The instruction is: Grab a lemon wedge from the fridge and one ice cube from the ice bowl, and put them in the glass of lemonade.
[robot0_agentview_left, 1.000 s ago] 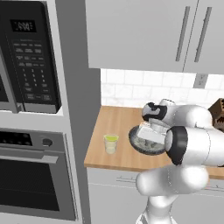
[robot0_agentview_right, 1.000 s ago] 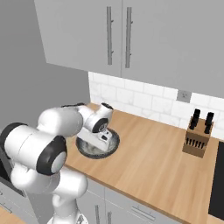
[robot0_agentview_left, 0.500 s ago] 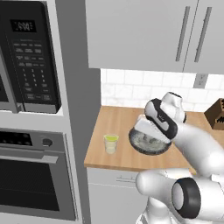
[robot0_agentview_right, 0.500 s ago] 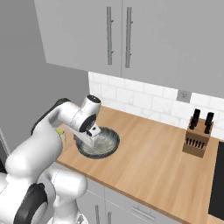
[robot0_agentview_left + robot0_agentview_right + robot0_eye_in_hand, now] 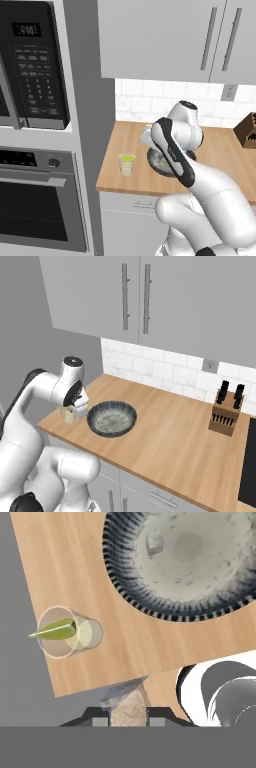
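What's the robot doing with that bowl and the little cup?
The robot is making a lemonade drink. A lemon wedge already sits in the glass of lemonade near the counter's edge. The gripper pinches a pale ice cube between its fingers, above the counter between the ice bowl and the glass. One more cube lies in the bowl. The held cube isn't in the glass yet.

Knife block (image 5: 226,411) on wood counter (image 5: 170,441) nr backsplash; microwave (image 5: 30,65) above oven (image 5: 42,200)
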You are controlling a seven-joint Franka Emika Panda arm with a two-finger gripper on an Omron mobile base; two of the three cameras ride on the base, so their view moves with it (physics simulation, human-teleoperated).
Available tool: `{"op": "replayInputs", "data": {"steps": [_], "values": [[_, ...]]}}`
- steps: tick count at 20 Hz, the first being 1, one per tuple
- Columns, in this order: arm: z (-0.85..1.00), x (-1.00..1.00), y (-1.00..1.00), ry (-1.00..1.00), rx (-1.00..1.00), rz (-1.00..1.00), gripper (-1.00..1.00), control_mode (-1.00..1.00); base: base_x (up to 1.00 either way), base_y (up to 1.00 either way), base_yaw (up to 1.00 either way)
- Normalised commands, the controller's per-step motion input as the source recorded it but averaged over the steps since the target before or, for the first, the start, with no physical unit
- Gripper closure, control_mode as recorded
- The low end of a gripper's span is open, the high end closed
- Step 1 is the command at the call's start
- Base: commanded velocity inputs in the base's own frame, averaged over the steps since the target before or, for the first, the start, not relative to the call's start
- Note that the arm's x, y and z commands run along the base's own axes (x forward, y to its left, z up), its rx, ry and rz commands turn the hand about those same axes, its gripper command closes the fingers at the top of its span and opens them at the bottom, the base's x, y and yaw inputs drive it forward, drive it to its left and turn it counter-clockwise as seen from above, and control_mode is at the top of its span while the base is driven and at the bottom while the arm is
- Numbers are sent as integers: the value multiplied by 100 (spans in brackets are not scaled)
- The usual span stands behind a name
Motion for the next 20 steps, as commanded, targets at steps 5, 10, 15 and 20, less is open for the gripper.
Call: {"op": "replayInputs", "data": {"steps": [5,10,15,20], "values": [[1,14,48,13,-1,-5,100,-100,0,0,0],[0,52,29,22,0,0,100,-100,0,0,0],[0,56,31,12,0,-2,100,-100,0,0,0],[-5,46,22,0,-3,-2,100,-100,0,0,0]]}}
